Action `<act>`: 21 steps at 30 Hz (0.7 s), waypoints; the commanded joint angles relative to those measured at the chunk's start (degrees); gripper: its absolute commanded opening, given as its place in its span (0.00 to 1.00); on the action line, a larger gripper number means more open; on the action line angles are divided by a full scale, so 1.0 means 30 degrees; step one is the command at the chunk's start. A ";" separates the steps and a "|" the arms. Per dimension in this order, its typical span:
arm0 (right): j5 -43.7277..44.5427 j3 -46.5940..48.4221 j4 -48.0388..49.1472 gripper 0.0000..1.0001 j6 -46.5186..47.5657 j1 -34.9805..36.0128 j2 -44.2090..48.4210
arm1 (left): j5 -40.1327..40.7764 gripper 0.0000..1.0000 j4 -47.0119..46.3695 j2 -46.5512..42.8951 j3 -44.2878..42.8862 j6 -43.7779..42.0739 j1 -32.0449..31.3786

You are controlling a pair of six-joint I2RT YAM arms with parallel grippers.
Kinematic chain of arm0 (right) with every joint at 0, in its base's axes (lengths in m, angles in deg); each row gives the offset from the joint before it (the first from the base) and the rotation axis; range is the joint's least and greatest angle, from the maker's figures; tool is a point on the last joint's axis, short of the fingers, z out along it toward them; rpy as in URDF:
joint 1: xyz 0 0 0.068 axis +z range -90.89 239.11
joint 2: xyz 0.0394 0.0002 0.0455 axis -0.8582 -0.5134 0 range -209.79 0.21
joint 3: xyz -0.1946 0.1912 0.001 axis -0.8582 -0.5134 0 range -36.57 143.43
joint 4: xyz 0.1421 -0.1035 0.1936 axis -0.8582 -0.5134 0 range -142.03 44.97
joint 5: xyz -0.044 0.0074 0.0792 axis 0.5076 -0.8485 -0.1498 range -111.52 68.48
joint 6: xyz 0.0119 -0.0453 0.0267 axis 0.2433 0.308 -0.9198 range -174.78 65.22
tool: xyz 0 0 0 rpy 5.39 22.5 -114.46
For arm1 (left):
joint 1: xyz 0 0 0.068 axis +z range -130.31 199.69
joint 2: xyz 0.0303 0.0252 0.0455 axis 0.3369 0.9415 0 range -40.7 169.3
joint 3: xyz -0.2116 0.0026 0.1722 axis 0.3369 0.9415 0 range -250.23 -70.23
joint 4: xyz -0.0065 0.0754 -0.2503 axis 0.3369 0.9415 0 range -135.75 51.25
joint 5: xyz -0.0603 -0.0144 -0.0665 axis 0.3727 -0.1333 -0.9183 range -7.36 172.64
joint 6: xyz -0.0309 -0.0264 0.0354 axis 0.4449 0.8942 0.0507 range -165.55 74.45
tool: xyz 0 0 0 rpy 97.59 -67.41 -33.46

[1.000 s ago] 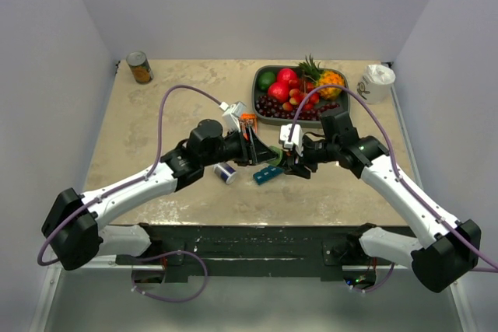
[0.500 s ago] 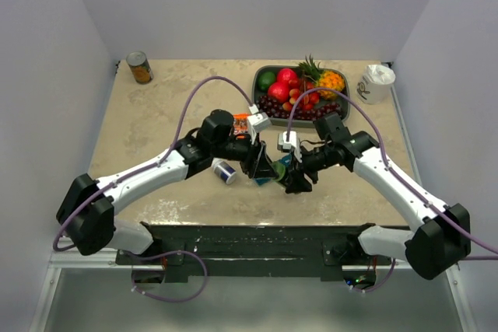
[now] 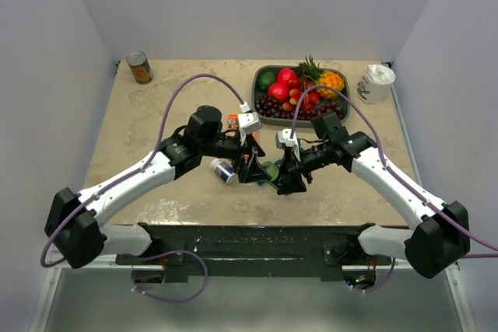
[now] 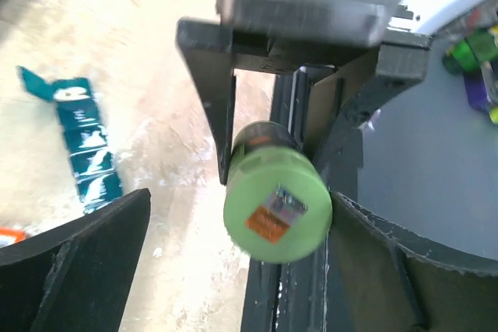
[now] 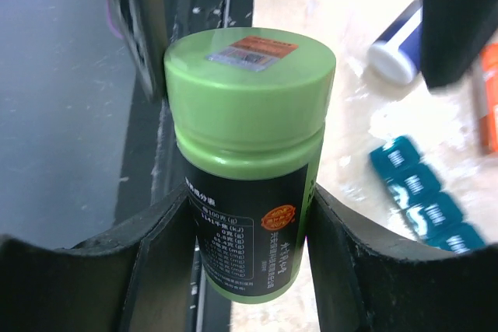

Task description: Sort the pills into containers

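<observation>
The slim teal-blue plastic pill-organizer strip (image 4: 82, 149) lay flat on the beige mottled tabletop (image 3: 132, 130), its small square lids facing up and showing white print. Neither gripper touched it. The top view hid it beneath the two grippers, which met near the front middle of the table. In the right wrist view the strip (image 5: 426, 196) sat on the table beyond and to the right of the bottle held there.

That bottle was a dark-labelled round plastic pill bottle with a pale green screw cap (image 5: 249, 153). The right gripper (image 5: 249, 200) clamped it around the body, one black finger (image 5: 167, 254) pressed on each side, and held it above the table. An orange-and-grey sticker sat on the cap's flat top.

The left gripper (image 3: 252, 169) faced the cap (image 4: 276, 211) end-on with its jaws spread wide. Its fingers (image 4: 85, 270) stood clear on one side of the cap, and whether the other brushed it could not be told.

A small white-and-blue bottle (image 3: 223, 171) lay on its side just left of the grippers. An orange rectangular box (image 3: 232, 120) lay near it, partly under the left arm. Farther back were a grey tray of fruit (image 3: 255, 87), a white cup (image 3: 377, 82) at the right rear and an orange-labelled tin can (image 3: 140, 68) at the left rear.
</observation>
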 commanded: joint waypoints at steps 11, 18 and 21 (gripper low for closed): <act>0.2674 0.0870 0.0350 0.01 0.2047 0.0120 0.1702 | 0.9247 0.99 -0.2988 -0.9272 0.4630 0.7720 0.0684; 0.7040 0.1397 0.0877 0.01 0.2282 0.0324 0.2318 | 0.8001 0.99 -0.4800 -0.7118 0.5601 1.3553 0.1182; 0.7896 0.1369 0.1198 0.01 0.2137 0.0383 0.2376 | 0.6828 0.99 -0.6877 -0.5474 0.5776 1.6015 0.1124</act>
